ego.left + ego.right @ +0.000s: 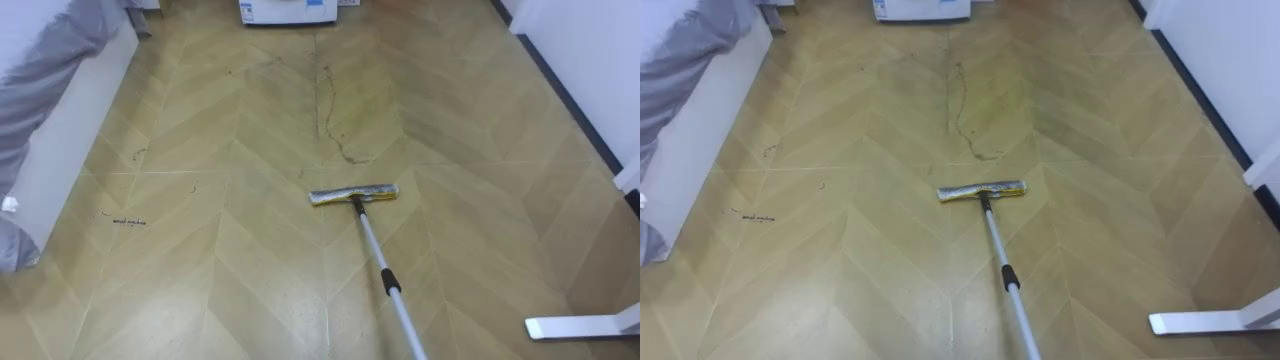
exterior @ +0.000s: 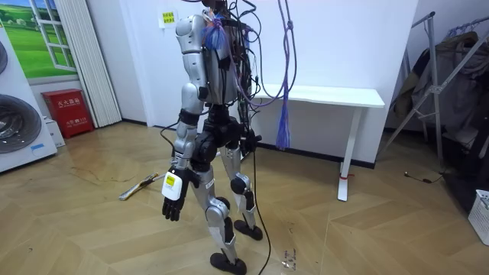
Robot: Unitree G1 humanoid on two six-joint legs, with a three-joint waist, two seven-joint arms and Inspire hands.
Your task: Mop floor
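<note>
A mop lies with its flat yellowish head (image 1: pixel 353 194) on the wooden floor ahead of me. Its silver handle (image 1: pixel 385 275) runs back toward me and leaves the left eye view at the bottom edge. Just beyond the head a thin dark streak (image 1: pixel 330 120) winds across the boards, and small dark marks (image 1: pixel 128 220) sit to the left. In the room view I stand upright facing the room view's left, with the mop (image 2: pixel 141 186) on the floor in front of my legs. My left hand (image 2: pixel 172 197) hangs at my side with relaxed fingers and holds nothing.
A grey-covered bed or couch (image 1: pixel 40 100) lines the left side. A white appliance (image 1: pixel 288 10) stands straight ahead. The white wall and a white table foot (image 1: pixel 580 325) are on the right. The room view shows the white table (image 2: pixel 336 95), a washing machine (image 2: pixel 19 114) and a drying rack (image 2: pixel 451 76).
</note>
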